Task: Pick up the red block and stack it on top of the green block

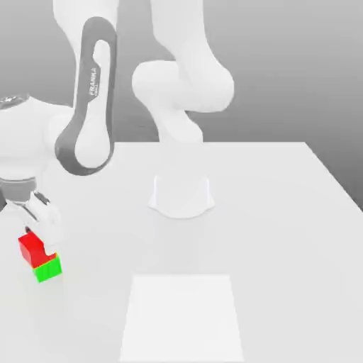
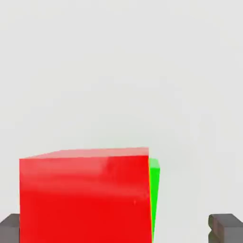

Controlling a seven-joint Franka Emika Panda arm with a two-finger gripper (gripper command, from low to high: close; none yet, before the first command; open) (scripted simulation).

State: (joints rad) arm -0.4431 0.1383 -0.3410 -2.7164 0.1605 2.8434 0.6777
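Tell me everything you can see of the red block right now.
The red block is a small, plain, matte bright red cube with no markings. It sits upright on top of the green block, offset rather than squared up, so some green shows past one edge. The stack stands on the white table near the exterior view's left edge. The gripper is right above it; in the hand view its dark fingertips stand apart on either side of the block.

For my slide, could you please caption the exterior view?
Open gripper above red block stacked on green block.
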